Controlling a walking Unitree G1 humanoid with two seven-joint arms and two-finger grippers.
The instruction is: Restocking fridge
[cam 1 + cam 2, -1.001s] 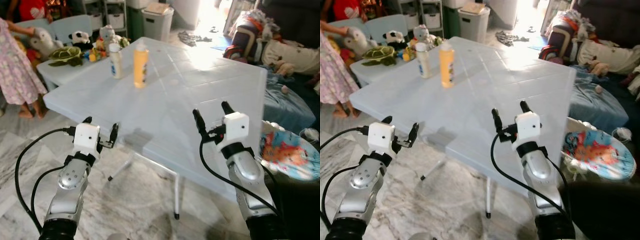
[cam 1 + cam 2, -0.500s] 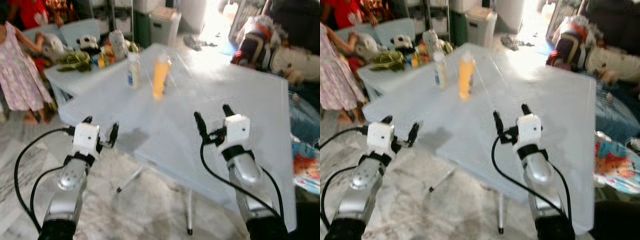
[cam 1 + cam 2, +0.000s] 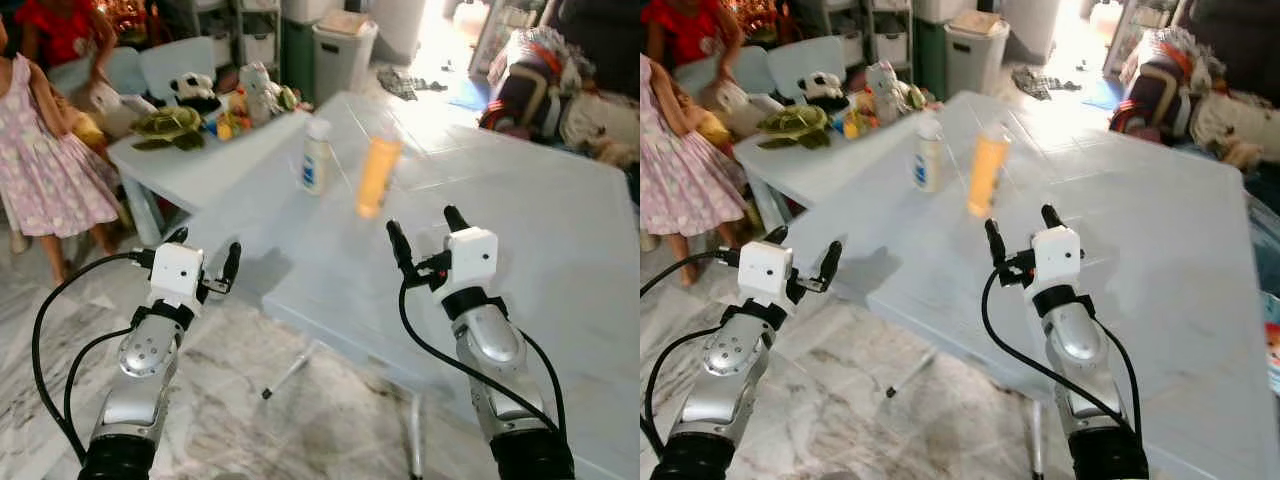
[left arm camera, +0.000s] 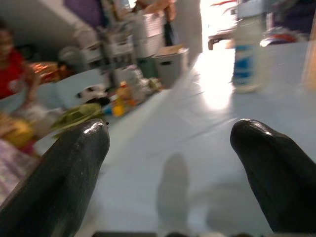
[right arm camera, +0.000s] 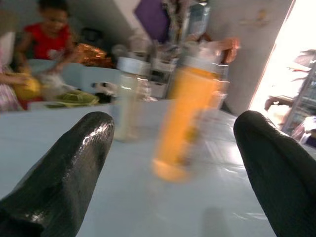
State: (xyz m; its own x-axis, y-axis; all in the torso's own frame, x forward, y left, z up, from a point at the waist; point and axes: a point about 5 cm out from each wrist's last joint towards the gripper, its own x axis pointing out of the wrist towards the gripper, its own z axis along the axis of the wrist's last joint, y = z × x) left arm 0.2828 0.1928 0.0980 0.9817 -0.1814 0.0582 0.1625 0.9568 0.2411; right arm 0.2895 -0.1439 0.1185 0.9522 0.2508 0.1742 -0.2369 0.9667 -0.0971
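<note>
An orange bottle (image 3: 378, 177) and a white bottle (image 3: 316, 156) stand upright, near each other, on the pale blue worktop (image 3: 520, 240). Left end effector (image 3: 204, 256) and right end effector (image 3: 427, 232) hover spread and empty.

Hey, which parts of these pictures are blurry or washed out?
Head views: the orange bottle is motion-smeared, and glare whitens the far end of the table. Right wrist view: the orange bottle and the white bottle are smeared, with a blown-out doorway at one edge. Left wrist view: soft throughout, with bright glare on the tabletop.
</note>
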